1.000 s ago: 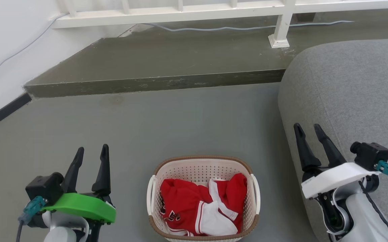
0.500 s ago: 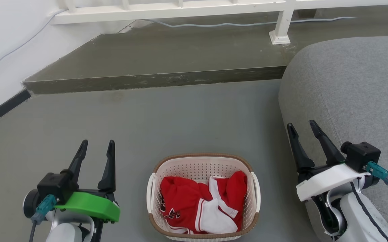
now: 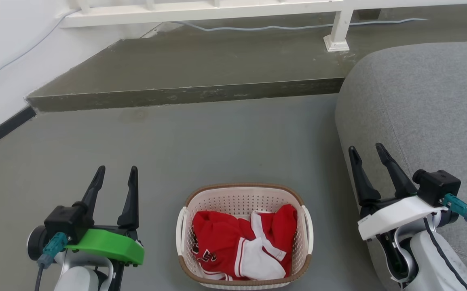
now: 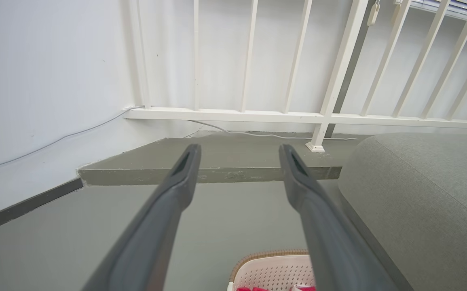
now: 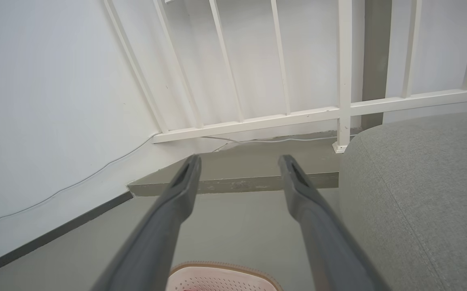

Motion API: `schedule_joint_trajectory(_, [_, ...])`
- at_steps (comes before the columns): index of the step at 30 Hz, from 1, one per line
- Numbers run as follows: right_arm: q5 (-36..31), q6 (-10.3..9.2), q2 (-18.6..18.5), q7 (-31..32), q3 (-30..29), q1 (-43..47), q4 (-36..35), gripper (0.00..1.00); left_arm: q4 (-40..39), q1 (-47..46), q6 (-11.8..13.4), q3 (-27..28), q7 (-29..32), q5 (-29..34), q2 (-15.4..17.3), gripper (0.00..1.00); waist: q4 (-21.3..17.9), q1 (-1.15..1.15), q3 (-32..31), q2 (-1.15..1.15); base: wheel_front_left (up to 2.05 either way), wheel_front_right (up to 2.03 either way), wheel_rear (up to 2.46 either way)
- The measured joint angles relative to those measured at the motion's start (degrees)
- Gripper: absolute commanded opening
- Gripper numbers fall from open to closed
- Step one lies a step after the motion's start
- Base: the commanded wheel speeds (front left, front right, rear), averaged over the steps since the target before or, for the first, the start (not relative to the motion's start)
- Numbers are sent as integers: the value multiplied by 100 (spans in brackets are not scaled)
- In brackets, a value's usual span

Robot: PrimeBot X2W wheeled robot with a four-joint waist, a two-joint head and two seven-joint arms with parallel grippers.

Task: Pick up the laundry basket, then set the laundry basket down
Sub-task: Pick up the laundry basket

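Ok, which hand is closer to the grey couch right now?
Right. The right hand overlaps the left edge of the grey couch in the head view; the left hand is to the left of the laundry basket, over the floor.

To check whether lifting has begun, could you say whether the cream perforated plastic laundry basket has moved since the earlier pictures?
No. The laundry basket keeps its gap to the grey fabric sofa; the camera alone shifted.

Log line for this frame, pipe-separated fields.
phase: pre-grasp | left gripper: open, empty | right gripper: open, empty | laundry basket: on floor between grippers, untouched | contents: red-white garment
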Motion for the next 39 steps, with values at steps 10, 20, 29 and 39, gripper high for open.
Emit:
schedule_joint_trajectory(10, [-67, 1, 64, 0, -100, 0, 24, 100, -31, -12, -10, 21, 0, 0, -4, 100, -46, 0, 224, 0, 0, 0, 0])
schedule_joint_trajectory(20, [-145, -10, 85, 0, -276, -100, 114, 100, 60, -300, -14, -112, 0, 0, -11, 100, -71, 0, 665, 0, 0, 0, 0])
schedule_joint_trajectory(29, [-208, -51, 86, -1, -361, -416, 254, 100, 308, -670, -15, -153, -1, 0, -22, 100, -39, 0, 1219, 0, 0, 0, 0])
schedule_joint_trajectory(39, [-240, -49, 103, -9, -383, -915, 683, 100, 644, -1235, -18, -186, -1, -4, -37, 100, -13, 0, 1921, 0, 0, 0, 0])
